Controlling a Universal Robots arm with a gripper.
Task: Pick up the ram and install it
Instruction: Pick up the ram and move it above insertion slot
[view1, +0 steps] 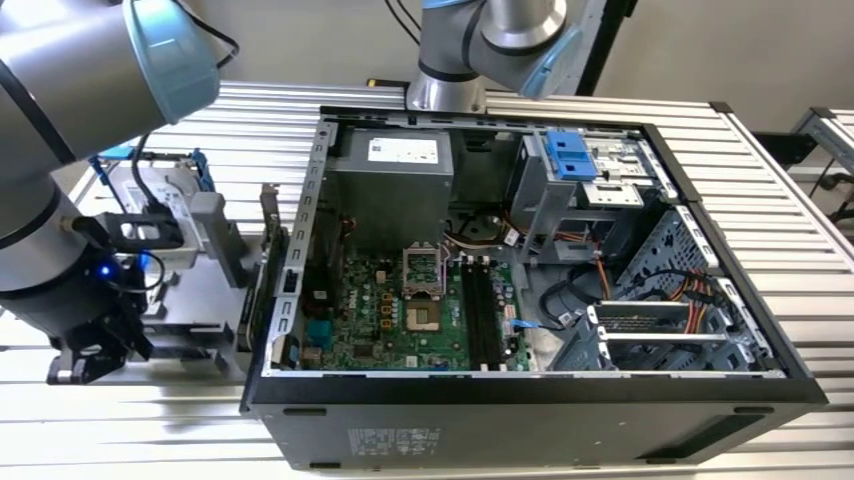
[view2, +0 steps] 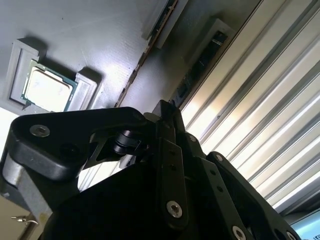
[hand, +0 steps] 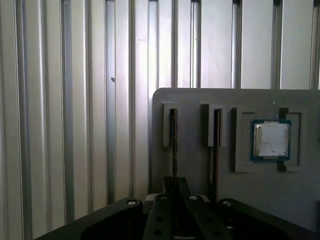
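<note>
Fingers (hand: 170, 187) of the gripper (hand: 175, 180) are seen drawn close together in both wrist views, and their tips are lined up with the edge of the ram (hand: 173, 145). Whether the ram is actually clamped cannot be told from the pictures. The ram is seated on edge in a narrow slot of a grey holder tray (hand: 195, 165). A second stick (hand: 216, 145) is held in the neighbouring slot, and a square silver processor chip (hand: 270, 140) is laid in a recess just beside that.

In the second wrist view, the ram (view2: 150, 45) is shown as a thin line running towards the fingers (view2: 167, 112), with the second stick (view2: 200, 65) on one side and the processor chip (view2: 47, 90) on the other.

In the exterior view, the gripper (view1: 83, 365) is positioned low at the exterior view's left, at the near end of the holder tray (view1: 187, 300). The tray is placed on the slatted metal desk (view1: 134, 430), just beside an opened computer case (view1: 534, 410). The green motherboard (view1: 387, 310) is exposed inside the case, well apart from the ram.
</note>
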